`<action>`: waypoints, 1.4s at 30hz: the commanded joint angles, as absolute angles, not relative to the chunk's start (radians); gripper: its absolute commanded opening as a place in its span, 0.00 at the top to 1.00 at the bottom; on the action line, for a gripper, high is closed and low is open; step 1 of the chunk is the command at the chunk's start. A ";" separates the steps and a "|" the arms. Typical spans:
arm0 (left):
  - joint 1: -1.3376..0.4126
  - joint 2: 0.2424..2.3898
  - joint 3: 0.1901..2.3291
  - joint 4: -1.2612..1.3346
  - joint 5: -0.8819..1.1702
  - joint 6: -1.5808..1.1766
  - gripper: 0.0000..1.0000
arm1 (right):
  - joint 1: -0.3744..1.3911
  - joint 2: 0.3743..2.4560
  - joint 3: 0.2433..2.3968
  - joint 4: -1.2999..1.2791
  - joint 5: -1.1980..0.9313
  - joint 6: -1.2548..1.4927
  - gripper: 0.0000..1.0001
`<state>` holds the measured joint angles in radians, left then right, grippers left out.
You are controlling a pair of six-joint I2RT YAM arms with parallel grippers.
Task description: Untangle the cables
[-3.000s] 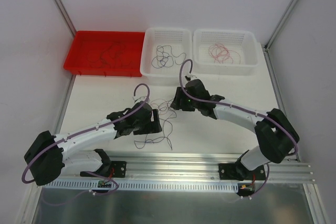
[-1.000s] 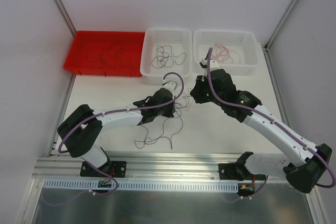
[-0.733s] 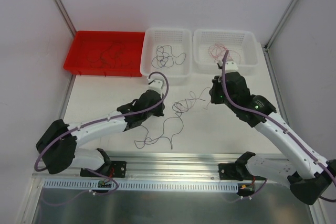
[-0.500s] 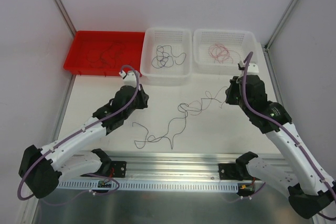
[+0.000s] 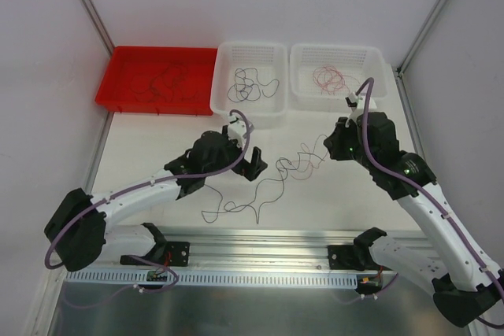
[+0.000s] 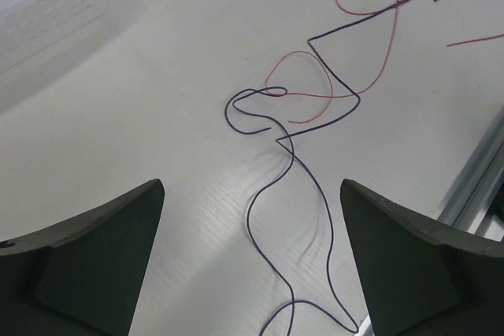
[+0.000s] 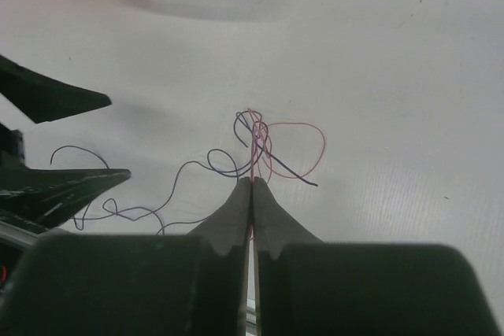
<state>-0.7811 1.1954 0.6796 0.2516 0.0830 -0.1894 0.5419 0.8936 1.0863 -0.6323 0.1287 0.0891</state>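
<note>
A tangle of cables lies on the white table between my two grippers. The dark purple cable (image 5: 268,190) curls from near the front rail up toward the knot. It runs between my left gripper's (image 6: 250,186) wide-open fingers (image 6: 94,257) in the left wrist view, as a dark cable (image 6: 256,218) lying free on the table below them. My left gripper (image 5: 256,164) holds nothing. My right gripper (image 7: 252,182) is shut on a red cable (image 7: 303,127) that loops with the dark cable (image 7: 181,175) just ahead of its tips. From above, the right gripper (image 5: 331,149) sits right of the knot.
At the back stand a red tray (image 5: 153,108) with dark wires, a white basket (image 5: 250,120) with dark wires, and a second white basket (image 5: 339,97) with red wires. A metal rail (image 5: 260,241) runs along the near edge.
My left gripper has opened, then swung right toward the middle. The dark cable has spread out further to the right. The right gripper shifted right.
</note>
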 commanded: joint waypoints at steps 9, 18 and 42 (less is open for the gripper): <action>-0.911 1.485 0.759 0.560 0.348 0.279 0.07 | 0.612 0.894 1.131 -0.577 0.012 0.104 0.99; -0.936 1.652 0.839 0.587 0.354 0.331 0.49 | 0.620 0.882 1.135 -0.566 -0.034 0.112 0.99; -0.609 1.046 0.588 0.166 -0.018 -0.244 1.00 | 0.408 0.810 1.097 -0.796 0.382 0.089 0.99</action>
